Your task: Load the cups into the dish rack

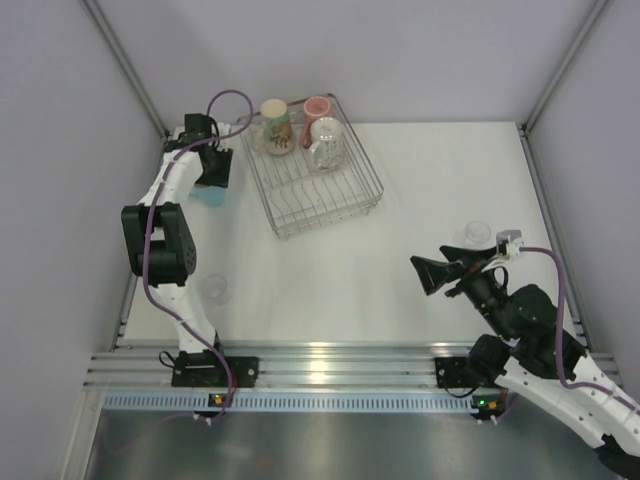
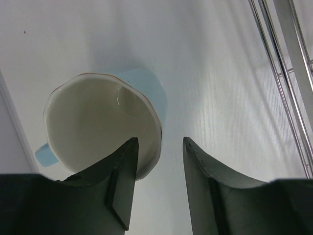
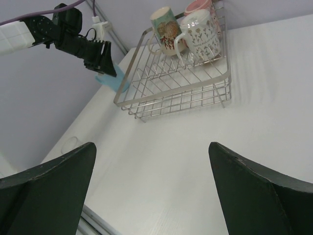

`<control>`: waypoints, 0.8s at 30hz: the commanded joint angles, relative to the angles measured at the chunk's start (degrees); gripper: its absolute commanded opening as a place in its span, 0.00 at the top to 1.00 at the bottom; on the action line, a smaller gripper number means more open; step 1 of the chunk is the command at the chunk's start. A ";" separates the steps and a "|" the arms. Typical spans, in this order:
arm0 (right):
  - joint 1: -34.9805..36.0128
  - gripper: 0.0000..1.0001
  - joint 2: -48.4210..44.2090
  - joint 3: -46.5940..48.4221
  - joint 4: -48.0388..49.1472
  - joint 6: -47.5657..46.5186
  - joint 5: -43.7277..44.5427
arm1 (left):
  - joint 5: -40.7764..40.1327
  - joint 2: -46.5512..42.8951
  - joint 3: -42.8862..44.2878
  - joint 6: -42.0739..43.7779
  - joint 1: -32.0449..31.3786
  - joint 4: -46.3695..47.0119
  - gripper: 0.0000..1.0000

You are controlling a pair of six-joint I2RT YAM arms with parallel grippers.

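Your left gripper (image 2: 160, 143) sits astride the near rim of the light blue cup (image 2: 98, 122), jaws part open. One finger hangs inside the cream bowl, the other outside the wall, and there's a gap on both sides, so nothing is gripped yet. The step in hand, as I read it, is the pinch on that wall. Sink a touch deeper before you squeeze, so the pads take the wall and not just the lip. Squeeze gently, because a thin rim could slip or tip the cup. Lift straight up, then cross the side of the dish rack (image 1: 325, 222), which stands just to the cup's right. Its near half shows bare grid; aim there, since the cream-tan cup (image 1: 275, 122), pink cup (image 1: 318, 107) and patterned mug (image 1: 327, 143) fill the far side.

Now the arms. Your right gripper (image 3: 151, 144) is spread wide and holds nothing. It hovers high over the table (image 1: 350, 290) at the near right, with a clear tumbler (image 1: 478, 232) just beyond it. The left arm rises from its base to a bent elbow, forearm stretched to the far left corner, wrist tipped down over the cup
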 commanded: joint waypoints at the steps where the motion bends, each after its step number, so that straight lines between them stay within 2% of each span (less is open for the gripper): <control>1: -0.18 0.01 -0.73 1.50 0.26 0.28 0.89 | 0.77 0.12 -0.36 -0.18 0.04 1.67 0.54; 5: -0.10 0.01 -0.38 1.67 0.35 0.55 0.45 | 0.77 0.12 -0.27 -0.62 -0.04 1.49 0.67; 6: -0.18 0.01 -0.29 1.76 0.44 0.55 0.45 | 2.43 -0.14 -0.28 -0.62 -0.04 1.49 0.78; 10: -0.10 0.01 0.41 2.11 0.70 0.63 0.10 | 1.65 -1.37 -0.10 -1.32 -0.04 1.32 1.00; 14: -0.18 0.01 1.55 2.64 1.41 1.34 -1.39 | 0.77 -3.39 3.66 -3.68 -0.04 -2.01 1.00; 18: -0.10 0.00 3.83 4.39 2.55 1.87 -3.33 | 7.88 -7.95 7.36 -7.37 -0.04 -3.78 1.00; 21: -0.18 0.00 6.12 6.41 3.34 2.13 -5.26 | 16.48 -12.61 9.47 -12.72 -0.04 -3.60 1.00; 24: -0.18 0.01 8.66 8.25 5.44 2.30 -6.93 | 28.34 -15.17 12.37 -18.71 -0.22 -3.08 1.00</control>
